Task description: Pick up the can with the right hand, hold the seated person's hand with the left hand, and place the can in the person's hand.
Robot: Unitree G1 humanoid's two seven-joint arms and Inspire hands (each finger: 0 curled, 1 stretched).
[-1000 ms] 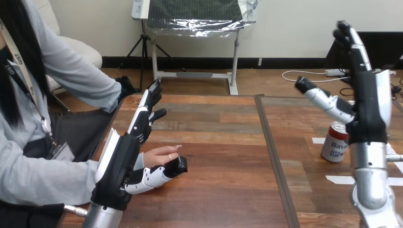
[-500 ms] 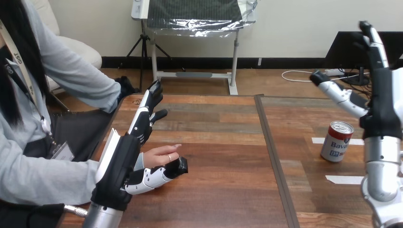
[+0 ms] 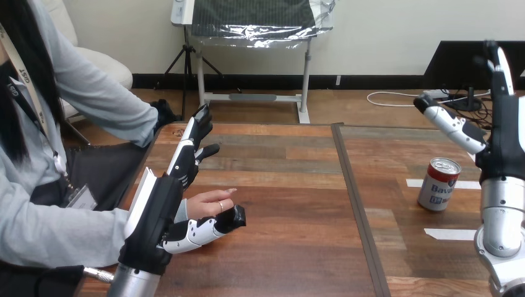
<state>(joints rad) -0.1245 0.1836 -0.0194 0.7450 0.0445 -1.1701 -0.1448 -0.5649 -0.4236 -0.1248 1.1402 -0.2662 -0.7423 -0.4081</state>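
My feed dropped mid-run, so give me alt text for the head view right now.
The red and white can stands upright on the wooden table at the right, untouched, with the right hand raised open beside and above it. At the left, the left hand is open, the person's hand lying between its straight fingers and thumb.

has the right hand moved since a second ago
Yes. The right hand has shifted toward the view's right, away from the can, which stands in the same spot. The gap between them has widened.
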